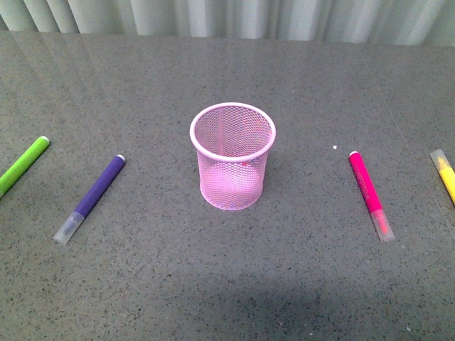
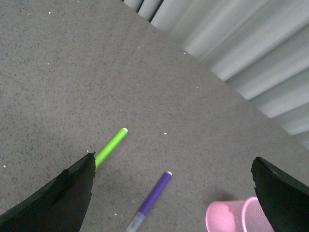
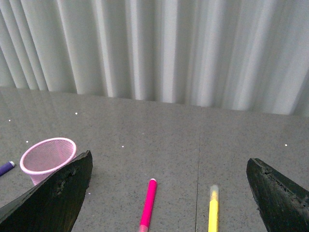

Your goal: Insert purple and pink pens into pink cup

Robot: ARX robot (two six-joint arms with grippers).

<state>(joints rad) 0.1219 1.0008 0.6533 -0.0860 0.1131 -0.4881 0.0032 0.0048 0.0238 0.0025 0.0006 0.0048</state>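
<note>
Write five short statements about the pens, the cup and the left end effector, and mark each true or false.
1. The pink cup stands upright. True.
2. The purple pen lies right of the cup. False: it lies left of it.
3. The pink pen lies flat on the table, apart from the cup. True.
4. The left end effector grips the green marker. False: it is open and empty; the marker lies on the table.
5. The yellow marker lies between the cup and the pink pen. False: it lies beyond the pink pen, further right.

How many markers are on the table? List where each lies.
4: green marker far left, purple pen left of the pink cup, pink pen right of it, yellow marker far right.
</note>
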